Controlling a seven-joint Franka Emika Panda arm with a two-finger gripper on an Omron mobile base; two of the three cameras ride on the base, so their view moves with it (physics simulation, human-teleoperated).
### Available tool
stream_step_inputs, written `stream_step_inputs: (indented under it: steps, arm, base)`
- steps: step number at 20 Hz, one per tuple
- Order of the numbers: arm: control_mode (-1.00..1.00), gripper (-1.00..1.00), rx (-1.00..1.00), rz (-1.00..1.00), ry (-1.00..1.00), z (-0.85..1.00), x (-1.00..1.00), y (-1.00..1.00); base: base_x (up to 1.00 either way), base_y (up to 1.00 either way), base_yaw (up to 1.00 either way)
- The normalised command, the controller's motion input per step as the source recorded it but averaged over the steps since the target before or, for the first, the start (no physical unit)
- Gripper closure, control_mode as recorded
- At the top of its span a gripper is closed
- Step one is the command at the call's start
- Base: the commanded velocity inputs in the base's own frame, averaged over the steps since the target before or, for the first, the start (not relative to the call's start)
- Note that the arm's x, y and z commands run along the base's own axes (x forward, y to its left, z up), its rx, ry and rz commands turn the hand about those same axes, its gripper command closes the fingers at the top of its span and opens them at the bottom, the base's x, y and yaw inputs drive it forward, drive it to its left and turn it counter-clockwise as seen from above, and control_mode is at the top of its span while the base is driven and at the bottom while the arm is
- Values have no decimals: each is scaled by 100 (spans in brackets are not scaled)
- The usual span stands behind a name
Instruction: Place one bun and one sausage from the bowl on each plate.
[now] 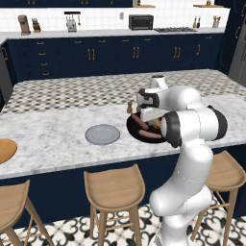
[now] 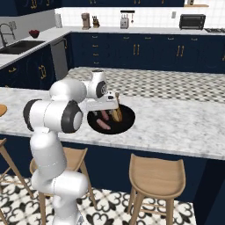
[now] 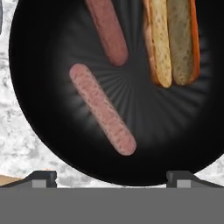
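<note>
arm: folded forward over the counter [image 1: 57, 139], elbow high, wrist bent so the hand points straight down above the bowl [image 2: 127, 117]
gripper [image 3: 111, 178]: hangs over the bowl's near rim, clear of everything in it; fingertips [image 3: 41, 178] spread wide, jaws released, nothing between them
bowl: black, on the marble counter in front of the robot; in the left base view at 3 o'clock of the grey plate [image 1: 102, 134], near but apart
lower sausage [image 3: 102, 108]: hand view, lies diagonally from 10 to 4 o'clock, just left of bowl centre
upper sausage [image 3: 107, 30]: at 12 o'clock in the bowl, top end cut by the frame, apart from the lower one
bun [image 3: 171, 41]: at 1–2 o'clock in the bowl, split lengthwise, orange crust on the outer edges
wooden plate [image 1: 5, 150]: far left counter edge in left base view, well apart from the bowl, partly cut off
stools [image 1: 114, 190]: wooden, along the counter's near side
</note>
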Motion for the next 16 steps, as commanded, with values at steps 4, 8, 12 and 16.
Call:
stream_step_inputs:
  steps: [4, 8, 12, 16]
  arm:
    - [-100, -100, -2, -1, 6, -95, 2, 0]
    - [-100, -100, 0, -1, -2, -69, 0, 0]
    - [-100, -100, 0, 0, -2, -39, 27, -2]
    - [-100, -100, 0, -3, 0, -46, 28, -3]
  base:
    - [0, 0, 0]
    - [0, 0, 0]
    - [0, 0, 0]
    - [0, 0, 0]
